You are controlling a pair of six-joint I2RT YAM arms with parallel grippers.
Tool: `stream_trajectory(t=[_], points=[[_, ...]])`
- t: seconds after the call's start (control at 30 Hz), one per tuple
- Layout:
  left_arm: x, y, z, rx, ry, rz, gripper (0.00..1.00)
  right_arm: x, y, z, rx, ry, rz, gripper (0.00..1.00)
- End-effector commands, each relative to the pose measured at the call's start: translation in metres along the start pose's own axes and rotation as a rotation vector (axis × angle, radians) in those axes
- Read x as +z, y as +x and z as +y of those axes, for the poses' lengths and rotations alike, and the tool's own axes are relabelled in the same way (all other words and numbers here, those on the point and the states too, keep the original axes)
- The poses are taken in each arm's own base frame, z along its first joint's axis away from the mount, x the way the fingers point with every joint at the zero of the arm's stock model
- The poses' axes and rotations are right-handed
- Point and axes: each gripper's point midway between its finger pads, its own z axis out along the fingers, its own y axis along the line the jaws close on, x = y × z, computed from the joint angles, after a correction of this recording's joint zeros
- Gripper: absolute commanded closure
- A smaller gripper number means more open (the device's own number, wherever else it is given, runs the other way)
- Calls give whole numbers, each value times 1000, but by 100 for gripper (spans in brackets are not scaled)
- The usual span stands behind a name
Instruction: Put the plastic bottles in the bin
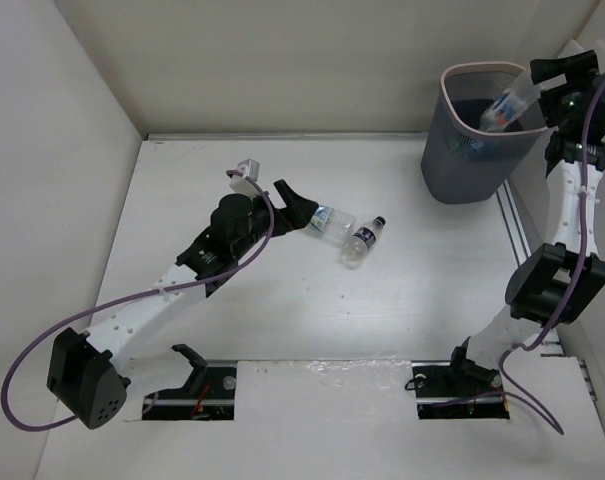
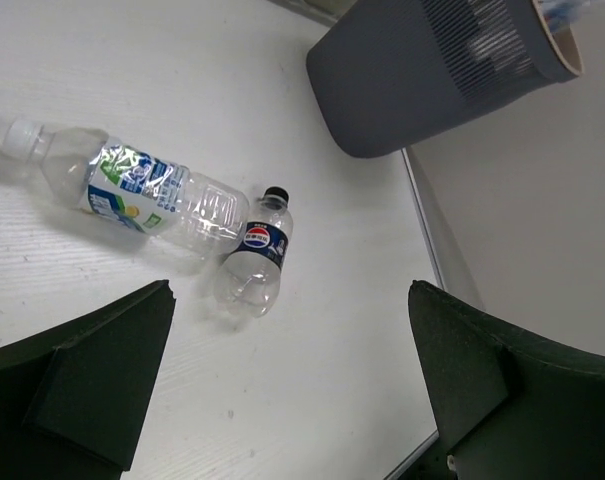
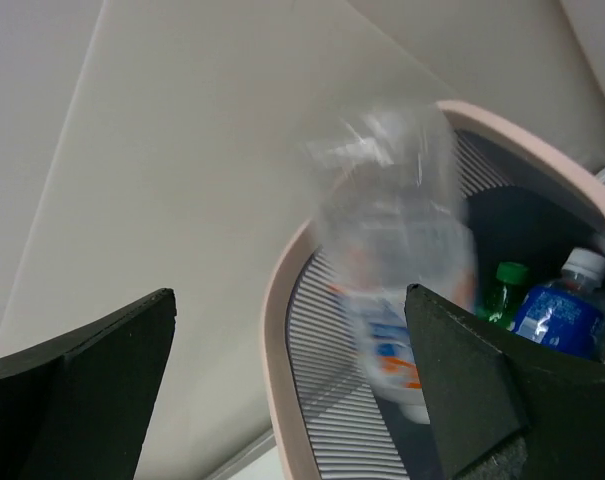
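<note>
Right wrist view is showing us what the top view isn't: the right gripper (image 3: 290, 295) is hanging with its jaws spread wide. A blurred clear bottle (image 3: 397, 250) is sitting between them over the bin (image 3: 532, 135). A green bottle (image 3: 502, 290) and a blue-labelled bottle (image 3: 560, 315) are lying inside. The left gripper (image 2: 290, 290) is also gaping, gripping nothing. Upper left of its frame, a white-capped bottle (image 2: 142, 190) and a Pepsi bottle (image 2: 254, 260) are lying touching on the table (image 2: 332, 350).

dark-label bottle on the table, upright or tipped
Tipped: the dark-label bottle lies on its side, its whole length resting on the table, beside a bigger clear bottle that is also lying down.
</note>
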Motion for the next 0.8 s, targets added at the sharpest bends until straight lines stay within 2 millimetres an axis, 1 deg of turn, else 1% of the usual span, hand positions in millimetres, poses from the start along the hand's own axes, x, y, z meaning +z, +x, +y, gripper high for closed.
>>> stream_trajectory(t=[0.0,0.07,0.1,0.13,0.17,0.2,0.23,0.27,0.3,0.33,0.37,0.4,0.43,0.47,0.5,0.53,0.57,0.6,0.63,0.67,0.7,0.77], points=[[6,2,-9,-24,50,8,0,15,-8,13,-37,28,-24,0],[8,5,-7,-24,44,14,0,22,0,15,-64,55,12,0],[8,5,-7,-24,44,14,0,21,-4,20,-73,63,19,0],[11,7,-5,-33,36,22,0,21,0,23,-82,57,26,0],[11,6,-4,-33,27,13,0,17,-3,28,-85,43,15,0],[16,11,4,-31,-1,26,0,14,9,24,-83,46,33,0],[18,11,4,-31,-6,31,0,3,-4,43,-93,-5,-10,0],[22,11,7,-42,-29,30,0,-2,0,50,-118,-22,-7,0],[25,16,14,-57,-70,47,0,-8,8,60,-138,-51,16,0],[36,20,19,-65,-104,64,0,-12,19,59,-150,-50,46,0],[41,23,22,-75,-125,82,0,-27,18,72,-185,-70,44,0],[45,28,32,-102,-181,96,0,-34,23,73,-196,-62,52,0],[55,41,43,-113,-225,132,0,-40,42,72,-206,-53,92,0],[62,37,39,-125,-227,132,0,-56,46,81,-227,-63,106,0],[67,38,41,-137,-246,134,0,-63,54,81,-262,-69,125,0],[71,41,46,-158,-280,140,0,-72,68,87,-275,-89,151,0],[82,42,48,-166,-303,145,0,-77,88,71,-284,-68,194,0],[86,43,51,-183,-331,144,0,-93,84,86,-298,-123,172,0],[88,44,59,-191,-377,140,0,-102,91,86,-297,-155,194,0],[96,40,64,-235,-408,121,0,-108,112,73,-293,-154,244,0],[98,40,66,-258,-427,115,0,-119,110,82,-296,-199,231,0],[104,39,79,-316,-469,104,0,-131,126,87,-303,-255,274,0]])
